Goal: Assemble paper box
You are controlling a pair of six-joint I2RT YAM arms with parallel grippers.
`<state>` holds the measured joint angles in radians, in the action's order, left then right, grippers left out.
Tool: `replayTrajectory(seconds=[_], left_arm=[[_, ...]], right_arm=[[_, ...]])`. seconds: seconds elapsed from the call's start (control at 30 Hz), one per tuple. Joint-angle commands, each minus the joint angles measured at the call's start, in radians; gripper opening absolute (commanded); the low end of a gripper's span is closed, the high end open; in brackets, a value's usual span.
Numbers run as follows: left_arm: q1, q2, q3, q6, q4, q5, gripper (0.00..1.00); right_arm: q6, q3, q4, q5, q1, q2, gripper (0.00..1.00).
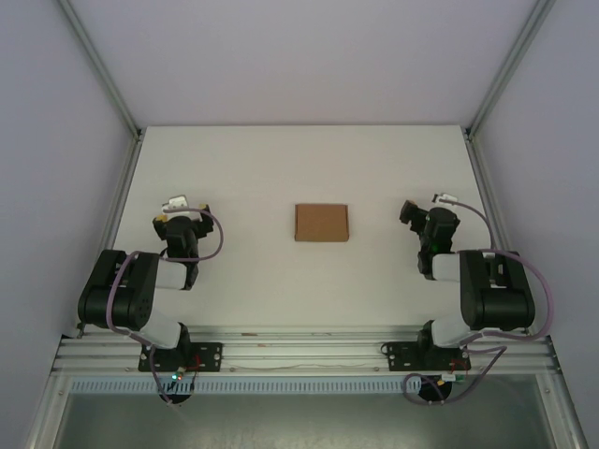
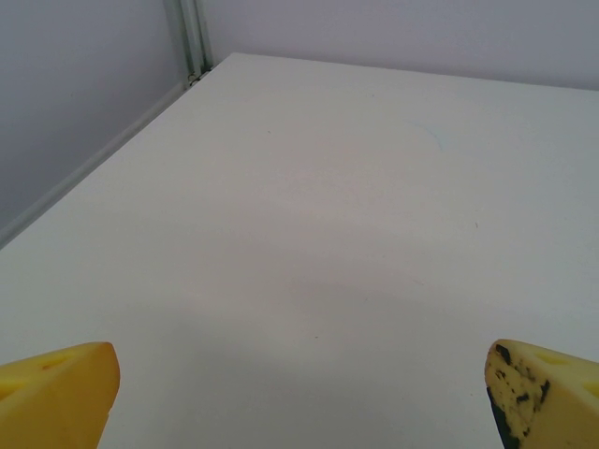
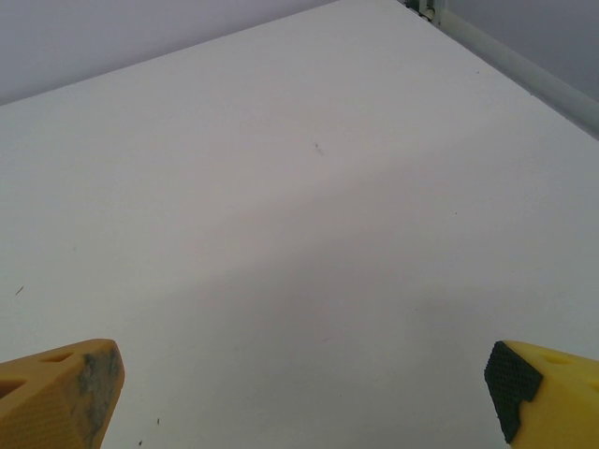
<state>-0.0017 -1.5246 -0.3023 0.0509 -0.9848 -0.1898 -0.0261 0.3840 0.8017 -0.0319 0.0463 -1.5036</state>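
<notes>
The paper box (image 1: 321, 223) lies as a small flat rectangle, possibly already assembled; its flaps are too small to judge. The left gripper (image 2: 301, 393) and right gripper (image 3: 304, 393) gape wide and empty, well apart from it.

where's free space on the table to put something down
Widest bare patch: the table behind the paper box, up to the far wall. Also free: the gaps from the box to the left claw and to the right claw. Crowded along the near edge, around the arm bases.
</notes>
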Motion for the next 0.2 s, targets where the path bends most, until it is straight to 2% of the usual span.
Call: replayTrajectory(seconds=[0.0, 0.17], left_arm=[[0.005, 0.012, -0.013, -0.007, -0.027, 0.012, 1.0], [0.005, 0.012, -0.013, -0.006, -0.027, 0.011, 1.0]], right_arm=[[-0.014, 0.008, 0.022, -0.005, -0.003, 0.005, 1.0], [-0.014, 0.008, 0.023, -0.005, -0.003, 0.006, 1.0]])
